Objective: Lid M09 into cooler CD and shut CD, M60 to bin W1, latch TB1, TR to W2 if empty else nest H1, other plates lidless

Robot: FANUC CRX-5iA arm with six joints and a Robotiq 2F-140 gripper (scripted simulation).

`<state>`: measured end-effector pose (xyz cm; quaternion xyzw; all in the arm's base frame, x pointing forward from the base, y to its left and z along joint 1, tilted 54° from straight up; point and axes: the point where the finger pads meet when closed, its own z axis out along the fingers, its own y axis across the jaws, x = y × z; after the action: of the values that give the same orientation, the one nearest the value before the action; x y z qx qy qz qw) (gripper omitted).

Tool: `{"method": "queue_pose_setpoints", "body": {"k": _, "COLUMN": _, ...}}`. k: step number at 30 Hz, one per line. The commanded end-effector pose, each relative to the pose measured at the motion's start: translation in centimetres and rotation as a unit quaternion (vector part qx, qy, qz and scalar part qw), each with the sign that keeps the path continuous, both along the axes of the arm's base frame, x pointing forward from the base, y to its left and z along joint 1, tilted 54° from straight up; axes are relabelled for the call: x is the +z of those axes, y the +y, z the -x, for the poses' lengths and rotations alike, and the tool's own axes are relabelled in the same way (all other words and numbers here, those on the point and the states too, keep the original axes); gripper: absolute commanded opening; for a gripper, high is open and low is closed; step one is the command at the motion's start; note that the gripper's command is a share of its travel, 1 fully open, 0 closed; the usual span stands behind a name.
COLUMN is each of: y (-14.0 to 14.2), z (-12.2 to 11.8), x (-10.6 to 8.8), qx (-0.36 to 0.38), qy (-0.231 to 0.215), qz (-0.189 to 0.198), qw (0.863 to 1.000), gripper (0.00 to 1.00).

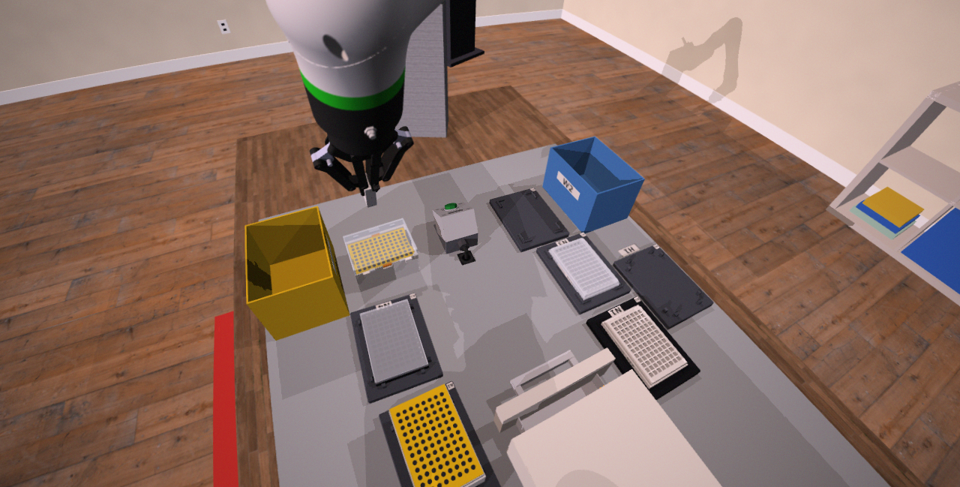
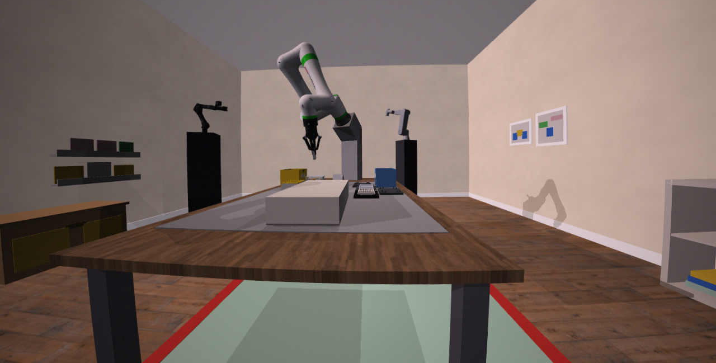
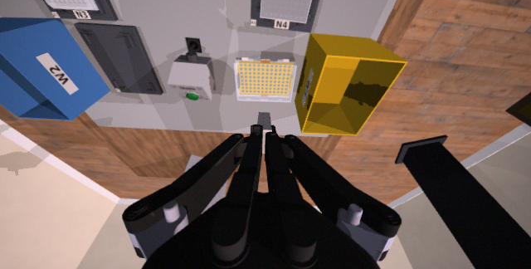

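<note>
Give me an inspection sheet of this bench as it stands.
Surface: grey mat on a wooden bench.
Job's things: lidded plate in N4; white plate in N1; tip box TB1 between DONE box and yellow bin; blue bin W2; cooler drawer ajar.
Clutter: unlisted plate in N3.
Grippers: gripper shut, empty, above TB1's far side.
Cables: nothing seen.
Surroundings: shelf unit, wood floor.
</note>
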<state>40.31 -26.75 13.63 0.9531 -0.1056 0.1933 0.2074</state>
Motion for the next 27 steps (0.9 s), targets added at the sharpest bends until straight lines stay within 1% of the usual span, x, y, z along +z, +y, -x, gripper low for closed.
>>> {"method": "queue_pose_setpoints", "body": {"k": 1, "y": 0.0, "z": 0.0, "x": 0.0, "qx": 0.0, "qy": 0.0, "qz": 0.0, "qw": 1.0, "gripper": 0.0}}
{"method": "queue_pose_setpoints", "body": {"k": 18, "y": 0.0, "z": 0.0, "x": 0.0, "qx": 0.0, "qy": 0.0, "qz": 0.0, "qw": 1.0, "gripper": 0.0}}
{"method": "queue_pose_setpoints", "body": {"k": 26, "y": -1.2, "z": -0.2, "x": -2.9, "qx": 0.0, "qy": 0.0, "qz": 0.0, "qw": 1.0, "gripper": 0.0}}
{"method": "queue_pose_setpoints", "body": {"k": 27, "y": -1.2, "z": -0.2, "x": -2.9, "qx": 0.0, "qy": 0.0, "qz": 0.0, "qw": 1.0, "gripper": 0.0}}
